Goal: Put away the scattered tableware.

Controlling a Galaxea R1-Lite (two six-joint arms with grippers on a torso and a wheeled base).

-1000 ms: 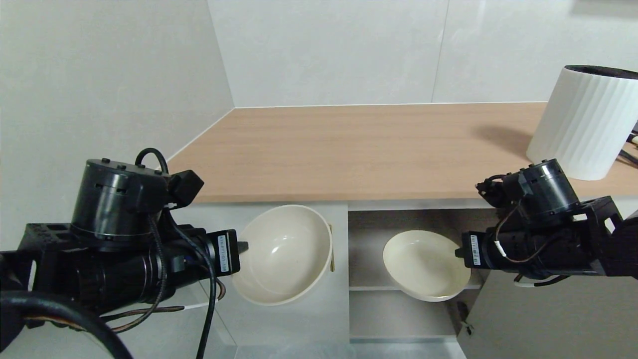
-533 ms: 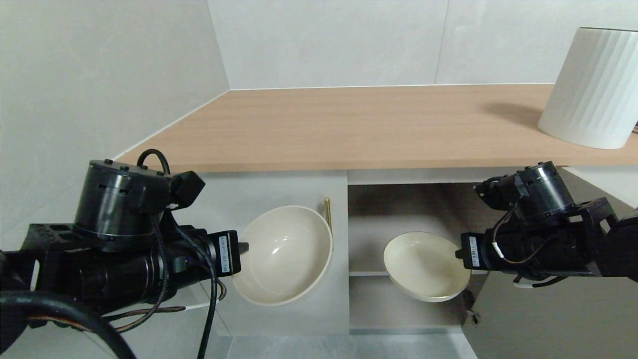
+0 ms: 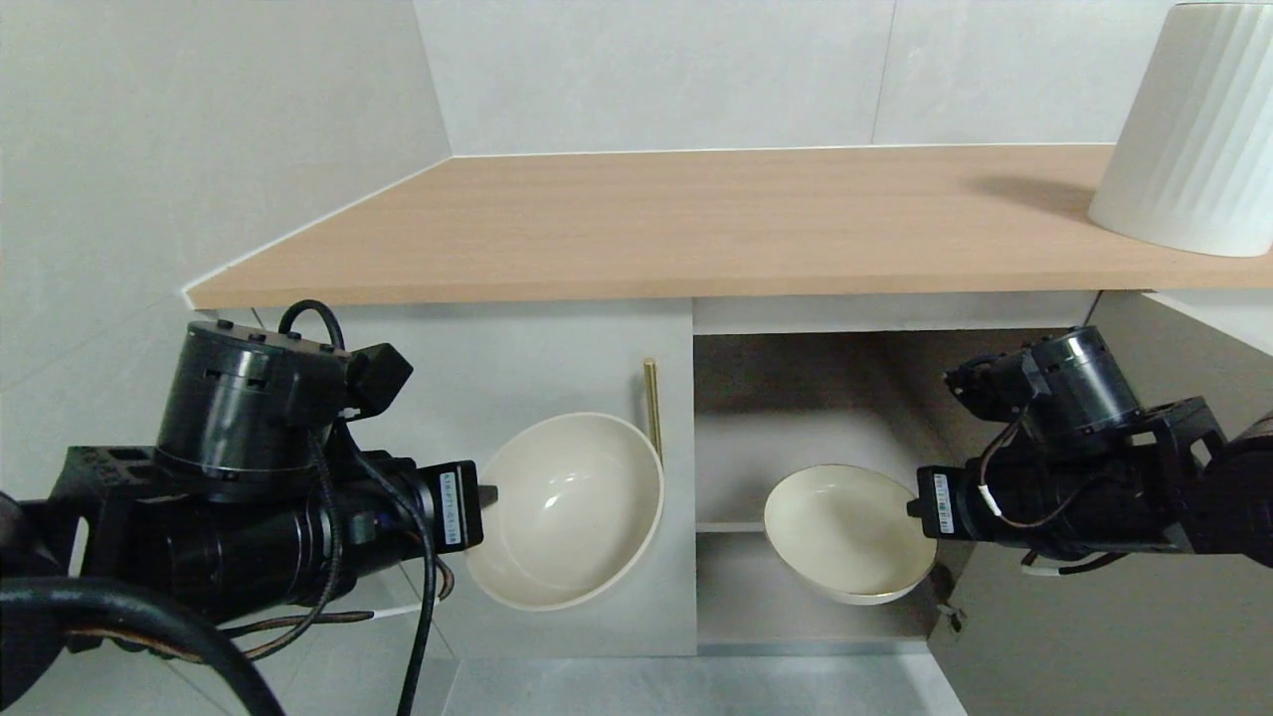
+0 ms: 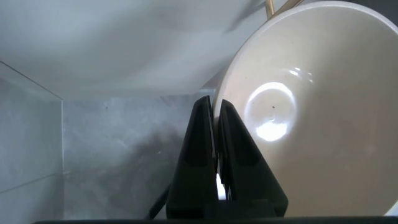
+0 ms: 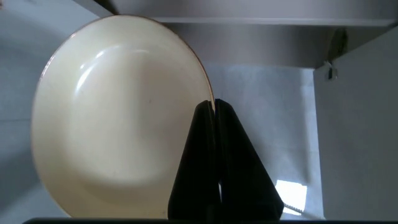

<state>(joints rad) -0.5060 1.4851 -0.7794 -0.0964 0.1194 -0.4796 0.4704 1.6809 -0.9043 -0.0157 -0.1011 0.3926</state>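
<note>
Firmly, left gripper (image 3: 487,492) clamps the larger bowl (image 3: 569,509); right gripper (image 3: 912,507) clamps the smaller bowl (image 3: 843,533)

Larger bowl (image 3: 567,507), smaller bowl (image 3: 845,532) cream; countertop (image 3: 696,219) light woodgrain; ribbed container (image 3: 1193,129) white; cabinet handle (image 3: 652,398) gold.

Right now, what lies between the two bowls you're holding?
In the head view: the edge of the closed cabinet door with its brass handle, then the open compartment and its shelf. The large bowl and small bowl are apart.
</note>
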